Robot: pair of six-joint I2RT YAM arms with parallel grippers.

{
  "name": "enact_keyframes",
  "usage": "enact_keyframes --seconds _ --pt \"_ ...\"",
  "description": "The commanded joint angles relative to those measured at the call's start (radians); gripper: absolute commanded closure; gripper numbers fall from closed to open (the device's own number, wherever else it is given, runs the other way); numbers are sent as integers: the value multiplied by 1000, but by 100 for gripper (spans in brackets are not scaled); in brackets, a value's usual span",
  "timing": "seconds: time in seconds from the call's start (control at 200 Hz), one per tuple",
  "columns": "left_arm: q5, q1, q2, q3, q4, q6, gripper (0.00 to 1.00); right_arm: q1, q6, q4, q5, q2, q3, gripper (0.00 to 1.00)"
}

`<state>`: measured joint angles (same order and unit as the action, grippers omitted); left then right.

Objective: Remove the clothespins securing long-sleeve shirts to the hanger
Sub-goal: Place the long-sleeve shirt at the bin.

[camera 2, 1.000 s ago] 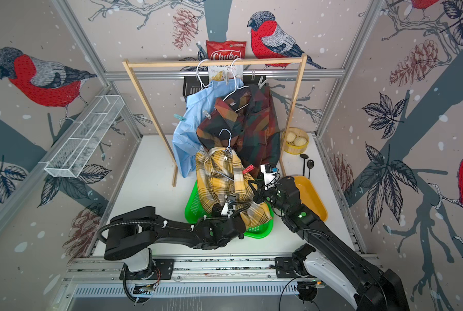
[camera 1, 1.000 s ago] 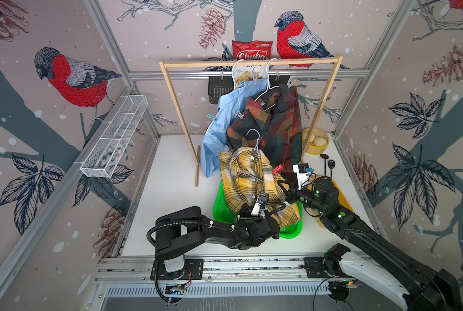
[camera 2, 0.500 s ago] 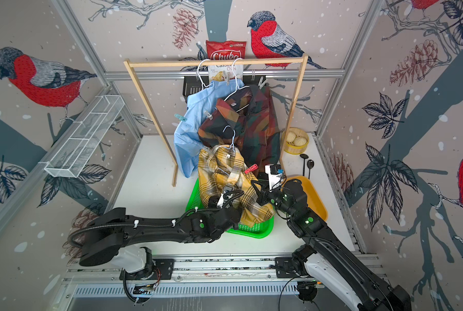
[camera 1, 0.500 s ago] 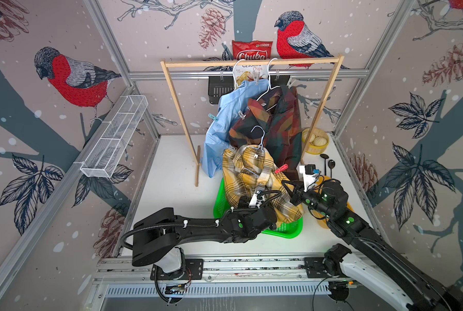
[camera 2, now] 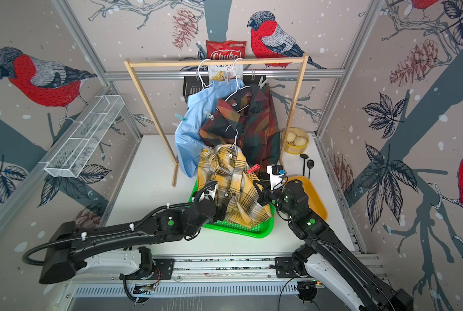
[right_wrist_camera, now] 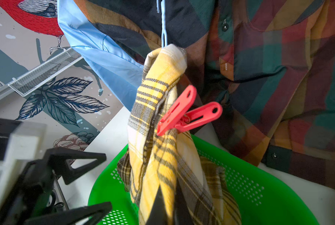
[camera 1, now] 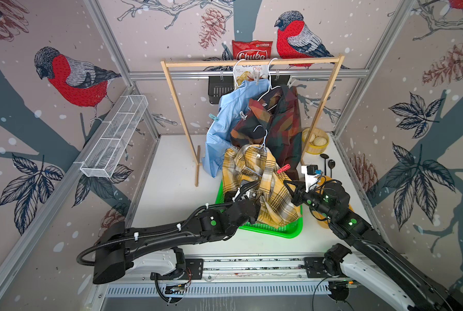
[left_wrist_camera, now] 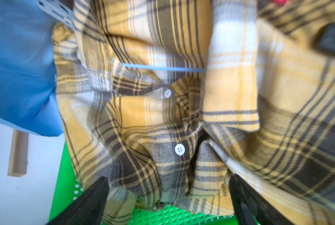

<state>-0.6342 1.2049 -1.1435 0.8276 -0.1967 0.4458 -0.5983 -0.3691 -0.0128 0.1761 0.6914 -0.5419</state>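
Two long-sleeve shirts hang from the wooden rack [camera 1: 249, 63]: light blue [camera 1: 225, 126] and dark plaid [camera 1: 279, 121]; a yellow plaid [camera 1: 254, 172] one is off it in front. The yellow one's tail lies in a green basket [camera 1: 284, 233]. A red clothespin [right_wrist_camera: 186, 115] [camera 1: 283, 168] clips its bunched shoulder. A teal clothespin [camera 1: 213, 117] and a grey one [camera 1: 243, 115] sit on the blue shirt's side. My left gripper [left_wrist_camera: 167, 180] is open, its fingers [right_wrist_camera: 96, 155] on either side of the yellow shirt's buttoned front. My right gripper [right_wrist_camera: 161, 196] [camera 1: 288, 185] is shut on a fold of the yellow shirt below the red clothespin.
More pale clothespins [camera 1: 256, 78] hang near the rack's top bar by a crisp bag [camera 1: 252, 51]. A yellow tray [camera 2: 314, 199], two black spoons [camera 1: 328, 164] and a bamboo steamer [camera 1: 315, 141] lie at the right. A wire shelf [camera 1: 114, 140] is on the left wall.
My left arm has stretched out from a folded pose and its open gripper has come up against the yellow shirt's front. The right gripper has stayed shut at the shirt's edge.
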Motion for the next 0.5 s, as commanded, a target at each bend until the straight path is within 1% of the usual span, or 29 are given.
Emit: enact_keyframes --seconds 0.0,0.085,0.13,0.185,0.295,0.37,0.426,0.496 --pt "34 -58 34 44 -4 -97 4 -6 9 -21 -39 -7 -16 100" --pt "92 -132 -4 120 73 -167 7 -11 13 -30 -35 -4 -18 100" --pt "97 -158 -45 164 120 -204 8 -20 15 -31 -35 2 -21 100" --pt "127 -198 -108 251 174 -246 11 -38 19 -31 -39 12 -24 100" --pt "258 -305 -236 408 186 -221 20 -101 33 0 -90 32 -47 100" --pt "341 -356 -301 487 177 -186 30 -150 42 21 -140 30 -61 100" --pt "354 -375 -333 522 171 -168 35 -175 48 28 -171 27 -62 100" --pt "365 -383 -356 548 171 -163 38 -185 46 38 -187 17 -61 100"
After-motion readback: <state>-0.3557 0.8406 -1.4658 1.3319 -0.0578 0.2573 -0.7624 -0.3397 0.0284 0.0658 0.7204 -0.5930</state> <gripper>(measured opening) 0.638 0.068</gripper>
